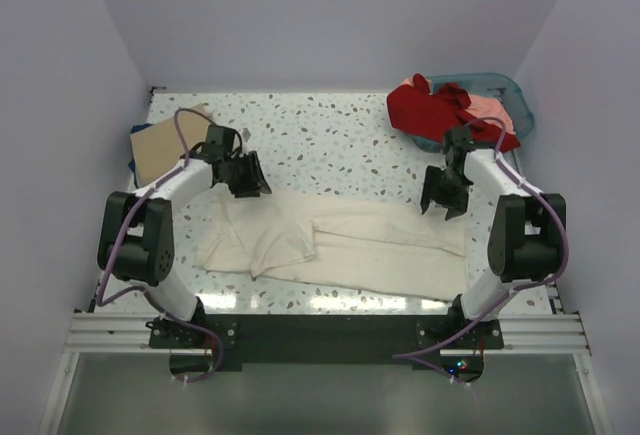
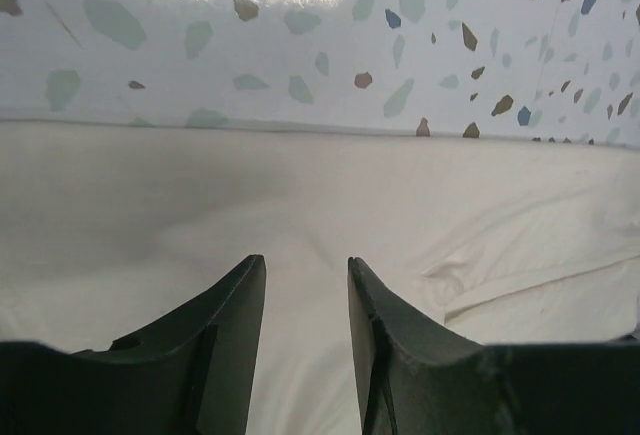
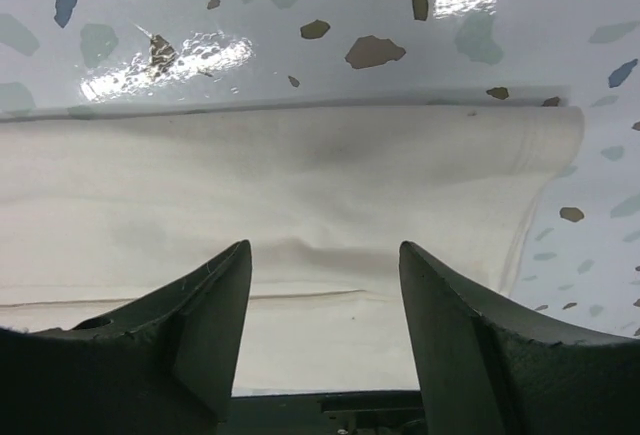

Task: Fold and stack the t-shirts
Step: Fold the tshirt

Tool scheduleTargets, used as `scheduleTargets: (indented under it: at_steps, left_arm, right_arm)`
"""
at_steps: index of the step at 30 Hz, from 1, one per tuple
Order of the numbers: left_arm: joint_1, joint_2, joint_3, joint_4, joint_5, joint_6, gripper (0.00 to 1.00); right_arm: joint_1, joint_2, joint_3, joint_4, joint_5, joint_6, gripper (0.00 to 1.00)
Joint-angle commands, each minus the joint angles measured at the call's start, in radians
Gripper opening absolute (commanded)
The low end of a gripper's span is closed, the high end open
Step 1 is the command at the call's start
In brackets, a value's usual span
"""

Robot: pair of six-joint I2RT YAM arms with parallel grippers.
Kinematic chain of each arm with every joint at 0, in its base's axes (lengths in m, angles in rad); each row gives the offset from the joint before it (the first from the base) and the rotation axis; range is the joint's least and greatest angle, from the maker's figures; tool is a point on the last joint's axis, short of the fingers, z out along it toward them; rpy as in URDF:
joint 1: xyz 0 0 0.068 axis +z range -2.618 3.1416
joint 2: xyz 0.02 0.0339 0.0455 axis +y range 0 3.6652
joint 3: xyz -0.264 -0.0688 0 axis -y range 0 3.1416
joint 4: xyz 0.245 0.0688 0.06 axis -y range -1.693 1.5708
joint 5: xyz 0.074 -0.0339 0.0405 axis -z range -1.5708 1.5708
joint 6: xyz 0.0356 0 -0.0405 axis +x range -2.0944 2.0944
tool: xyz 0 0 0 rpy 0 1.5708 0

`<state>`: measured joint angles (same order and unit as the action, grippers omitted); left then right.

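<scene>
T-shirt [image 1: 340,245], the cream one, lies lengthwise across the near bench [image 1: 330,135], part-folded. Left end effector [image 1: 250,180], jaws narrowly parted, and right end effector [image 1: 440,200], jaws wide, hover empty over its far edge. For a clean fold, pinch both far corners level and together.

White terrazzo table [image 1: 330,130], glossy, speckled with grey, brown and teal chips. Behind the table, a plain pale lilac back wall [image 1: 330,15]. To the table's left and right, side walls [image 1: 50,105] of the same tint, closing round it like a booth. Along the table's near edge, bright patches of glare [image 1: 340,302] from reflected light. Just in front of the table, a black plate [image 1: 330,327] on a silver slotted rail [image 1: 110,333]. Nearer still, a dull grey surface [image 1: 300,395].
</scene>
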<state>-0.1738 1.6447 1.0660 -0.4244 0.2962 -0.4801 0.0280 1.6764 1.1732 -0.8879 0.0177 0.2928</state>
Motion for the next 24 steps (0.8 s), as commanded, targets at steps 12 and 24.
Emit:
scheduleTargets:
  at_steps: [12,24]
  left_arm:
    - [-0.015,0.323,0.083,0.076,0.193,0.055,0.42]
    - [-0.026,0.673,0.581,0.001,0.153,0.124,0.42]
  right_arm:
    - [0.012,0.049,-0.133,0.092,-0.148,0.025,0.64]
    - [0.081,0.046,-0.193,0.092,-0.15,0.123,0.64]
